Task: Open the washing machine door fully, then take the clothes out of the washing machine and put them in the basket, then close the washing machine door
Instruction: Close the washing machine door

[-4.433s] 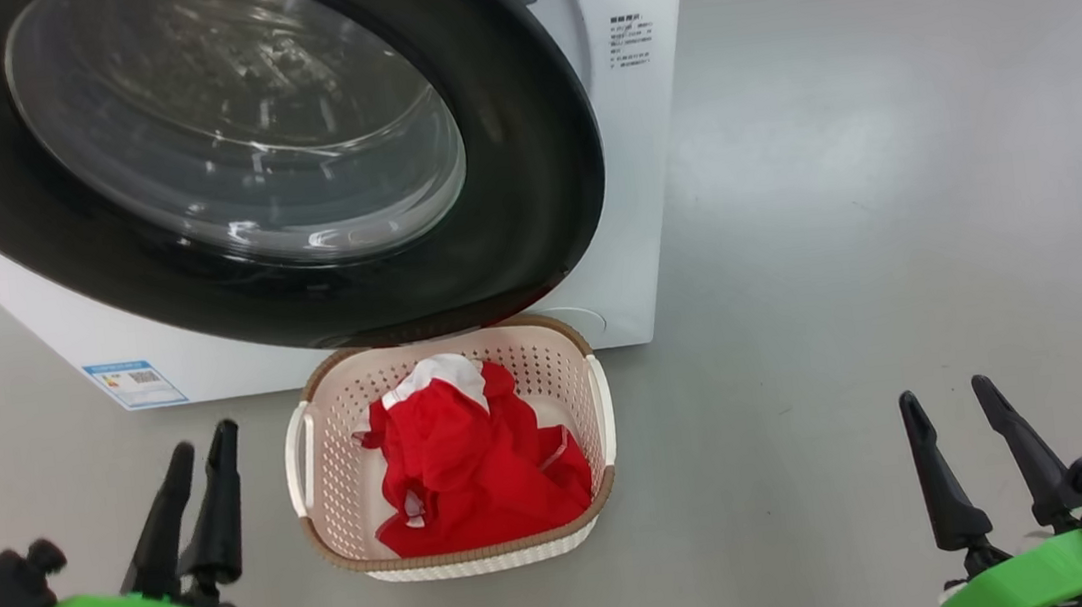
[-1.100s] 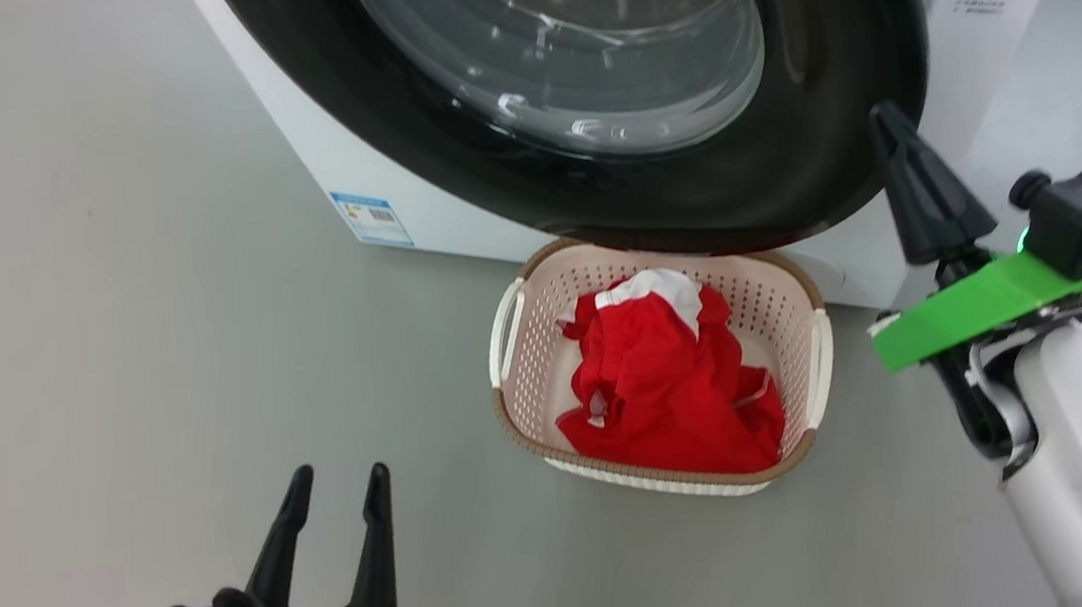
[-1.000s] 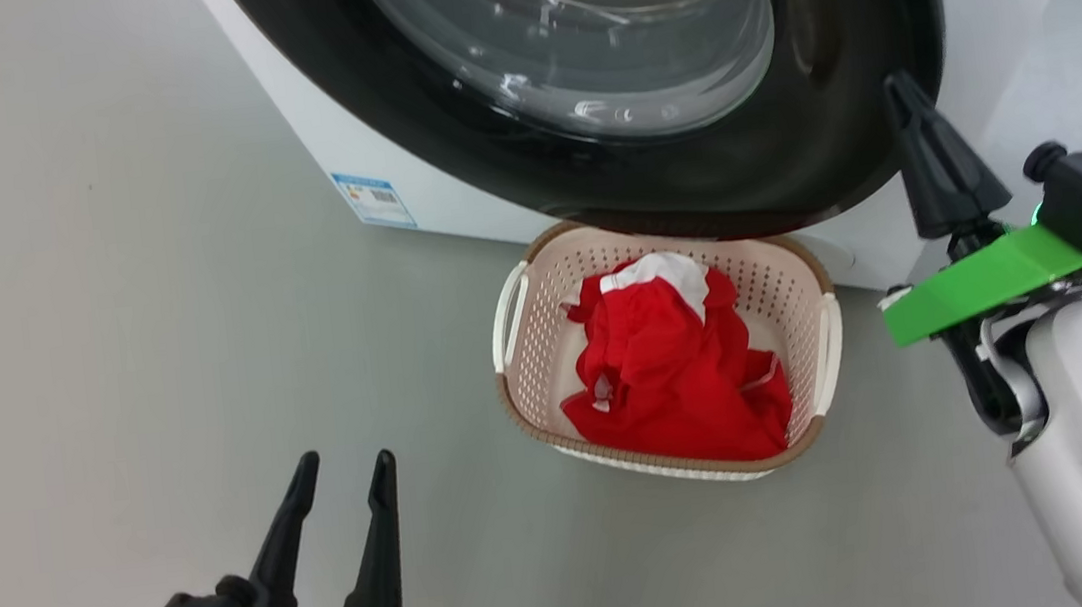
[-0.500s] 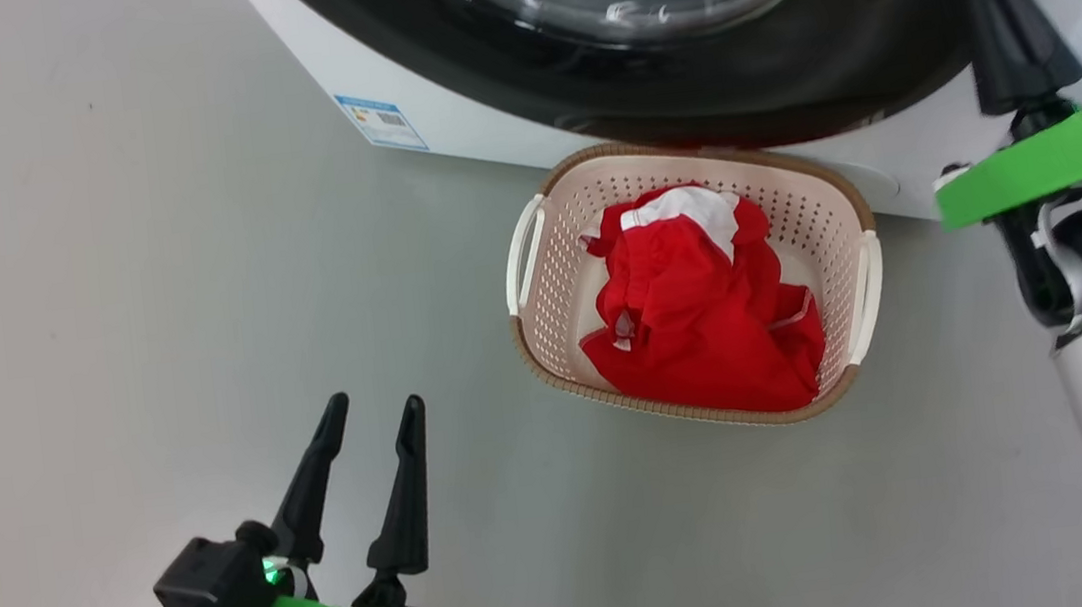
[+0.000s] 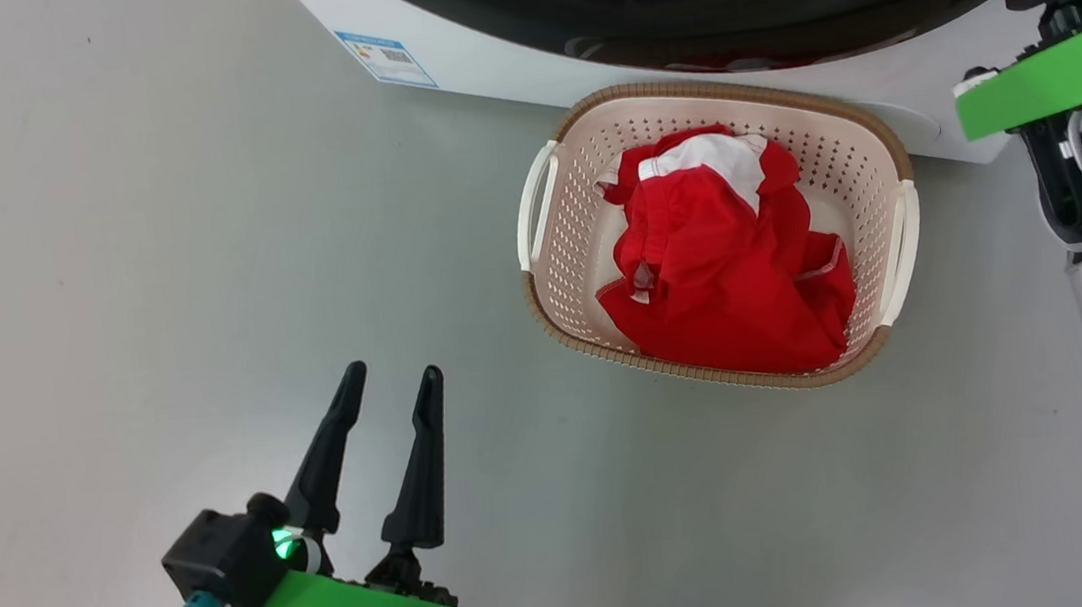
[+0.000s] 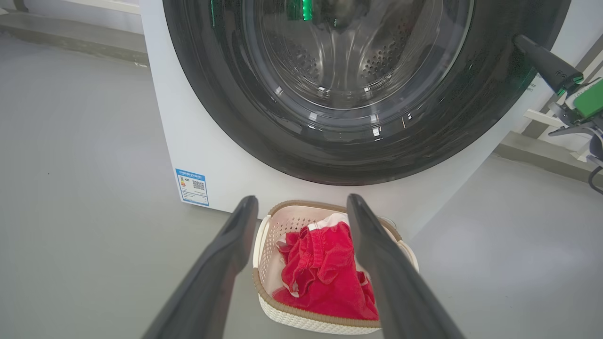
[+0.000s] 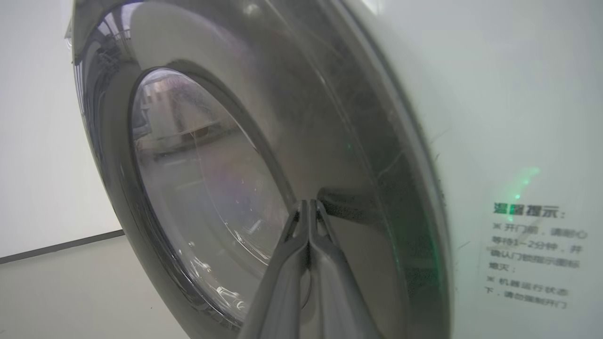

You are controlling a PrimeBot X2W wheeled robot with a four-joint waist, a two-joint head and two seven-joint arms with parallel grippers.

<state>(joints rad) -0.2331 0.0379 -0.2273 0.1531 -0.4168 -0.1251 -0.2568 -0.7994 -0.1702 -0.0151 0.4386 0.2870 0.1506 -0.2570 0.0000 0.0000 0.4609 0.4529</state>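
Right wrist view is showing the clenched, empty right gripper (image 7: 308,203) touching the glossy black-rimmed round washing machine door (image 7: 362,155), probably pressing it shut because the bright red fabric clothes (image 5: 728,269) are lying in the cream perforated plastic basket (image 5: 730,88) below; the left gripper (image 5: 390,372) is idling, spread.

Left tool (image 5: 392,371) splayed low; right tool (image 7: 308,205) high, pinched together.

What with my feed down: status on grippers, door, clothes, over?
Left gripper open, holding nothing. Right gripper shut, at washing machine door rim. Clothes in basket. Nothing blocking door.
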